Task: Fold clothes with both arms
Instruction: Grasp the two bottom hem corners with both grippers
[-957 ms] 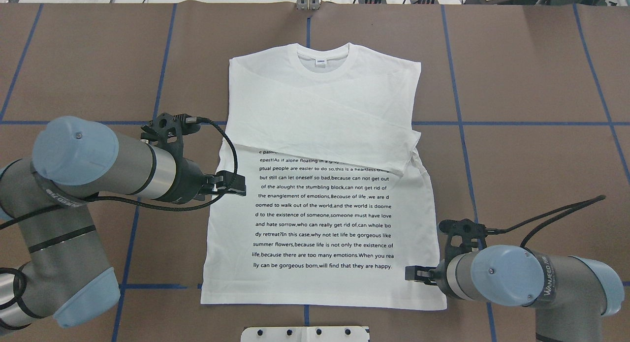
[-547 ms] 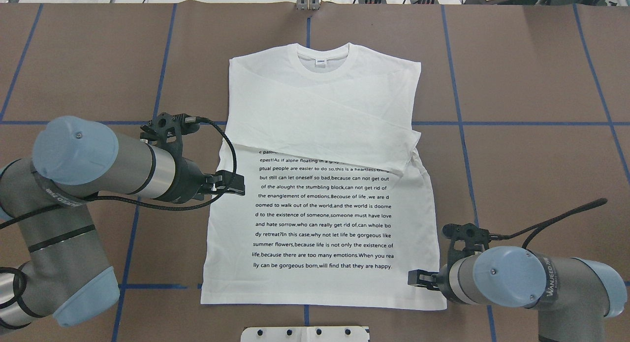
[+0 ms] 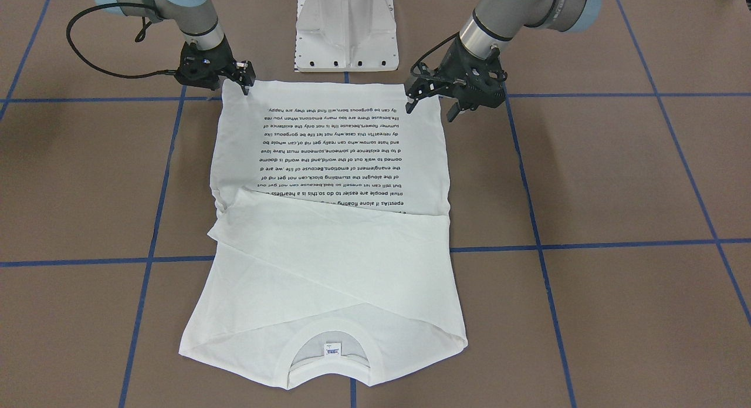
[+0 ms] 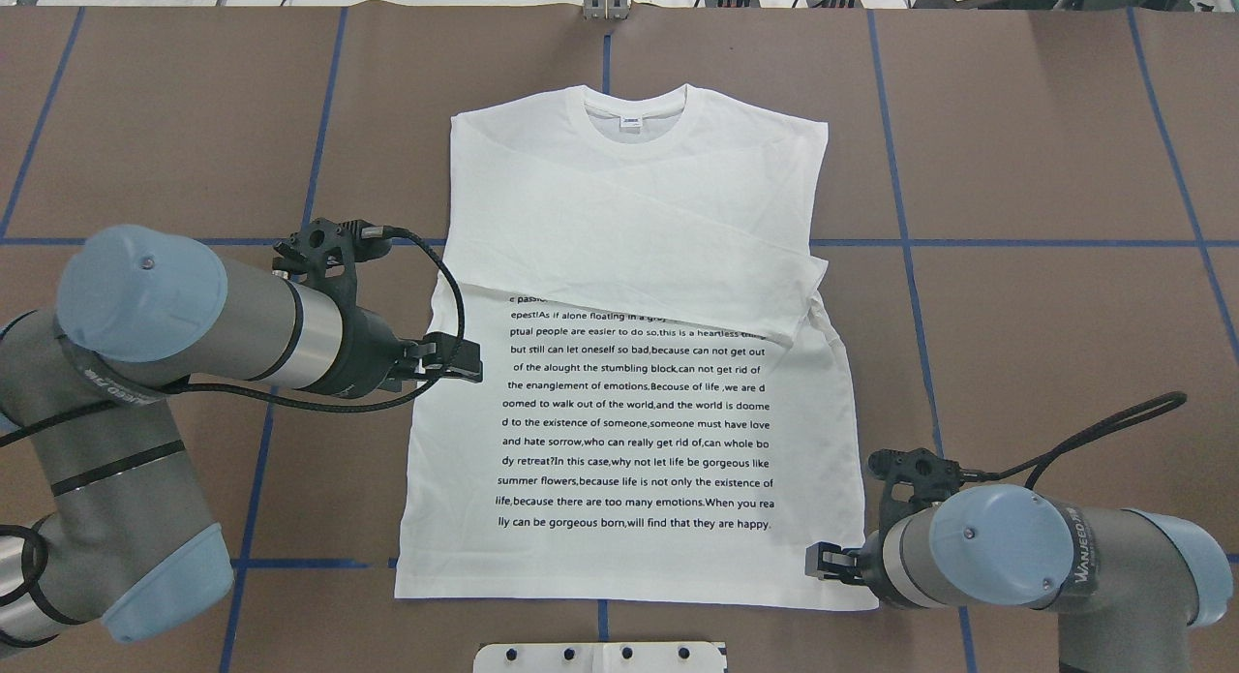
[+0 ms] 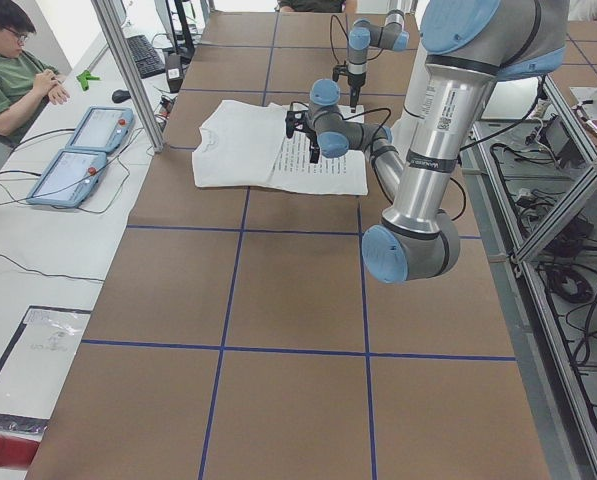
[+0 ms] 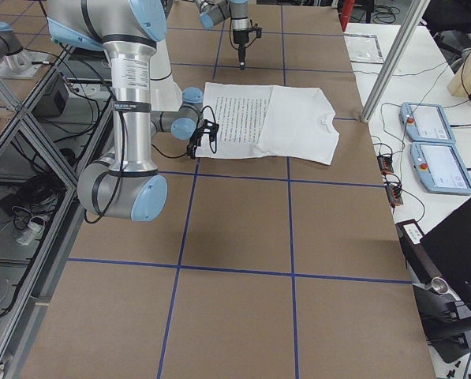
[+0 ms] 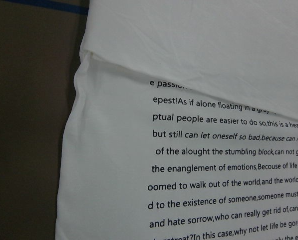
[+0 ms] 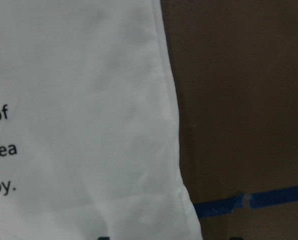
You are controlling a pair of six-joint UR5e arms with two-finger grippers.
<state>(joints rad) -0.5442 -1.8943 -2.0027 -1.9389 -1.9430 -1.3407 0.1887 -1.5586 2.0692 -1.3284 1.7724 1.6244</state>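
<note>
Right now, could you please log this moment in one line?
shirt: flat, sleeves folded in | left tool: open, above shirt's side | right tool: open at hem corner

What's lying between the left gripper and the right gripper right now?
Only the T-shirt: its printed text block spans the stretch from left gripper to right gripper, seen in the overhead view.

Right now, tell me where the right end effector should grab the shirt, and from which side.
Take the shirt by its hem corner on the robot's right, coming in from the right side edge. That corner lies flat with both edges free, and the open right end effector hangs just over it, so it is probably the easiest hold.
</note>
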